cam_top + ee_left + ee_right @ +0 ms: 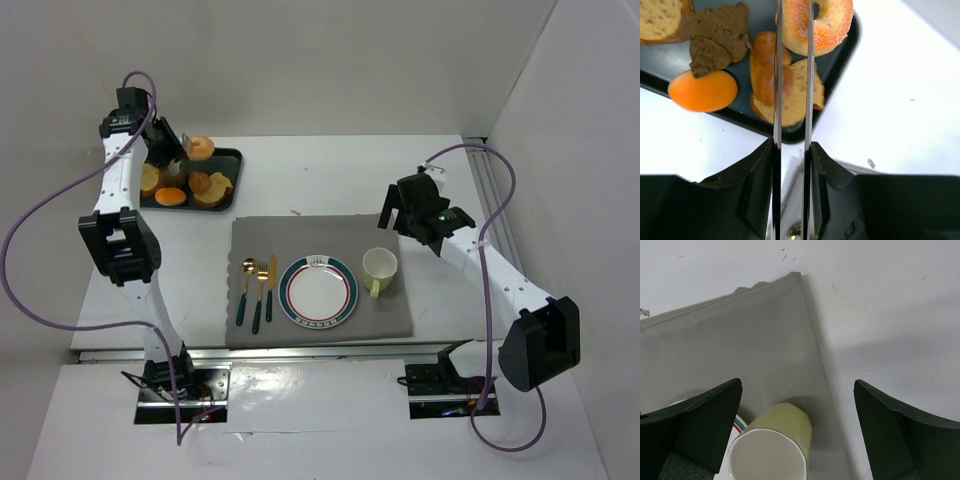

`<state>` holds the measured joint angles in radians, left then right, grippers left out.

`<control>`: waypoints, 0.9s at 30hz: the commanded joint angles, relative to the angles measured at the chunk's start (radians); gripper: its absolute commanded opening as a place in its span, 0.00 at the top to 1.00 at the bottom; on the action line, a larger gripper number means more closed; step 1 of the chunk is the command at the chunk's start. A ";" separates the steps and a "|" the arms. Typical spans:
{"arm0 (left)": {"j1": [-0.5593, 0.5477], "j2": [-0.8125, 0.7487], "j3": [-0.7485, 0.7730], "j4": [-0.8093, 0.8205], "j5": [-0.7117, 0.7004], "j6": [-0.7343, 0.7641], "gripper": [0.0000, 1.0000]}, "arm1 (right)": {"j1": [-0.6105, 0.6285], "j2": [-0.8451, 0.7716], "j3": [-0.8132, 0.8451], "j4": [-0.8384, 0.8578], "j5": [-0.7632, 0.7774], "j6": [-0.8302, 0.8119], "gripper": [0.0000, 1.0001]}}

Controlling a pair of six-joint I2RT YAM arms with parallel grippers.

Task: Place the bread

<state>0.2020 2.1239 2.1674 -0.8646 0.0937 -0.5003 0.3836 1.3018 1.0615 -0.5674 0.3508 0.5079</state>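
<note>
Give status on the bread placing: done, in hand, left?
Done: nothing; the plate is bare and all the bread sits at the tray. In hand: left gripper has metal tongs around the rim of the ring bun; firm grip unclear. Right gripper hangs open over the cup. Left: lift and carry it, likely to the plate.

Left pincer [793, 50] seemingly narrow; right [796, 390] wide.

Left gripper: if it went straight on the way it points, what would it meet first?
Most likely the sugared ring bun: the left gripper holds metal tongs, their arms on either side of the bun's rim, though depth is unclear.
</note>
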 commanded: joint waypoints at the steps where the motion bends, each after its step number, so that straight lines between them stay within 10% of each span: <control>1: -0.018 -0.198 -0.036 0.062 0.043 0.026 0.92 | 0.008 -0.044 -0.008 0.041 0.011 0.009 0.00; 19: -0.720 -0.858 -0.866 0.087 0.004 0.100 0.98 | 0.008 -0.055 0.002 0.031 0.039 -0.022 0.00; 27: -0.912 -0.912 -1.049 0.147 0.035 0.011 0.96 | 0.008 -0.033 0.002 0.050 0.011 -0.022 0.00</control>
<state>-0.6655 1.2190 1.1301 -0.7990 0.1249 -0.4519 0.3836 1.2705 1.0527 -0.5613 0.3649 0.4889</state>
